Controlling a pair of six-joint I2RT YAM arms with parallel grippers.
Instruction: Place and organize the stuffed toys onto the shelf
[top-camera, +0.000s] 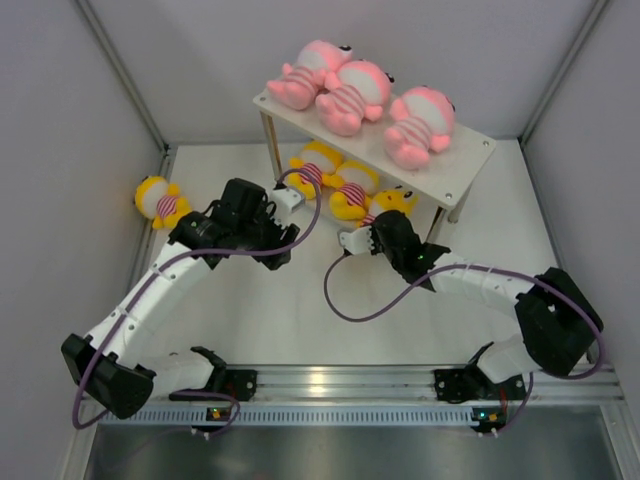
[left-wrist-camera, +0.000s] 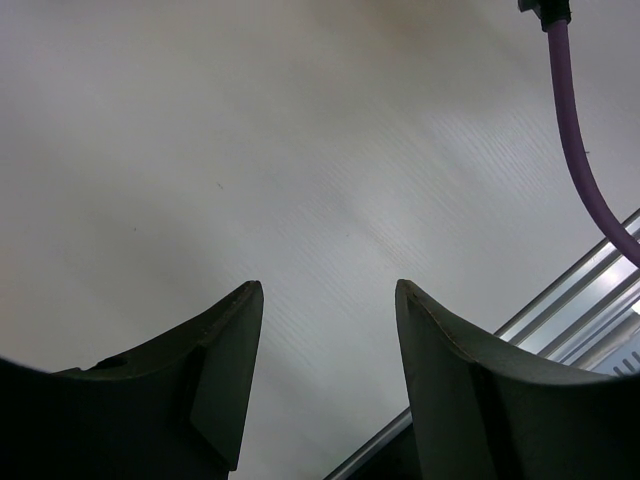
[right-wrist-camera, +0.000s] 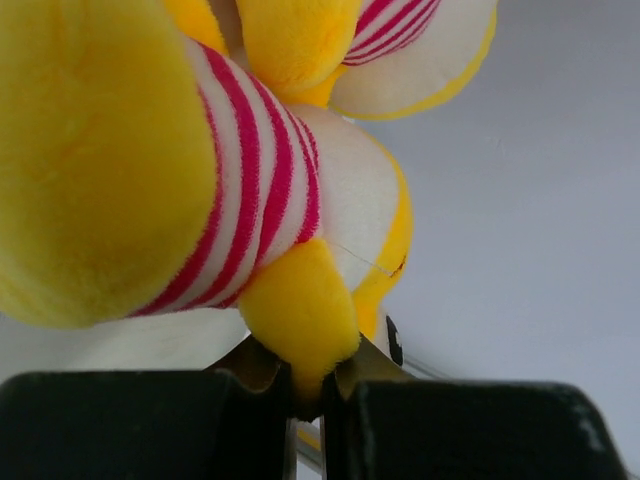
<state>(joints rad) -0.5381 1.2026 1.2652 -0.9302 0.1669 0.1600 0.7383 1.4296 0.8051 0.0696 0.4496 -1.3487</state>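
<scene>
One yellow toy (top-camera: 160, 200) lies alone by the table's (top-camera: 300, 320) left edge. Left gripper (left-wrist-camera: 328, 300) hangs partway open with nothing in it, just bare table under it. Shelf (top-camera: 468, 160) at the back edge has three pink toys (top-camera: 355, 90) on top (all flopped over), yellow toys (top-camera: 330, 180) underneath. Right gripper (right-wrist-camera: 308, 385) is clamped tight on a yellow plush (right-wrist-camera: 120, 150) by one limb, right at the shelf's front edge.

Top: overhead, whole table (top-camera: 300, 320). Left wrist: near table. Right wrist: toy (right-wrist-camera: 250, 190) close-up.
</scene>
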